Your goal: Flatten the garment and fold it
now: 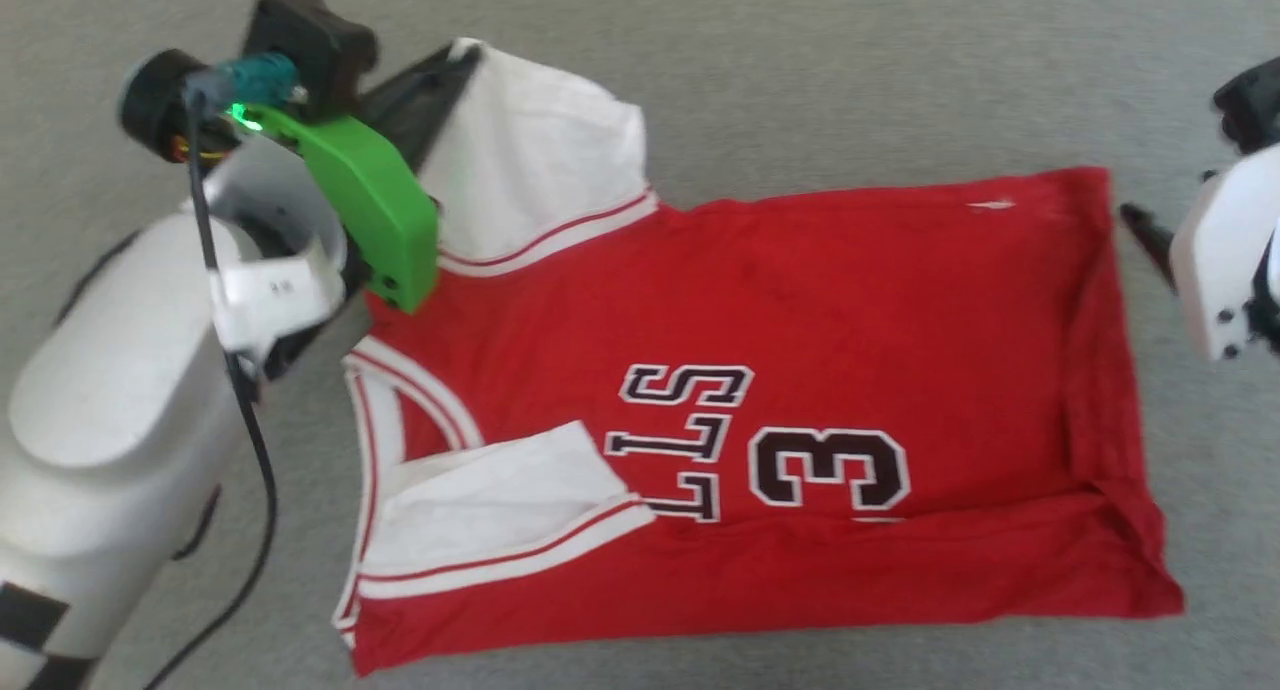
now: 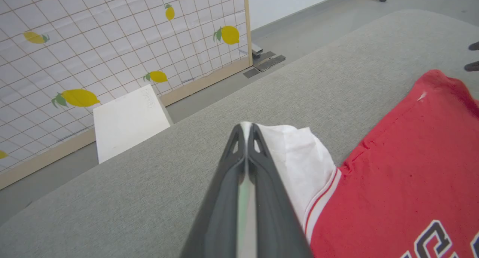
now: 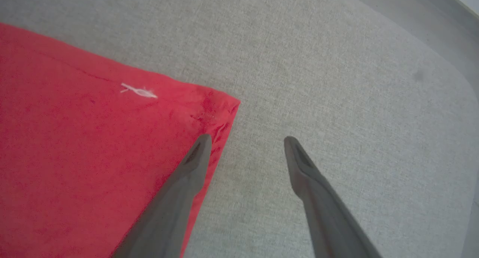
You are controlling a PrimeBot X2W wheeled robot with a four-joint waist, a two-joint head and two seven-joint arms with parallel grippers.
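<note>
Head view: garment (image 1: 800, 300) lying sideways, far sleeve (image 1: 530, 160) pinched.
It lies flat on the grey surface (image 1: 800, 70), long axis left to right, collar end toward the left gripper (image 2: 246, 128), which is clamped tight on that white sleeve. The right gripper (image 3: 245, 140), spread wide and holding nothing, hovers at the hem corner (image 3: 224, 101). The sleeve likely folds nearward.

A: What's at the upper left of the left wrist view?
B: A gridded panel (image 2: 112, 37) printed with lemons, wood-framed — a white box (image 2: 127, 119) sits just below it.
A: And lower down?
B: Grey fabric tabletop (image 2: 112, 213).
</note>
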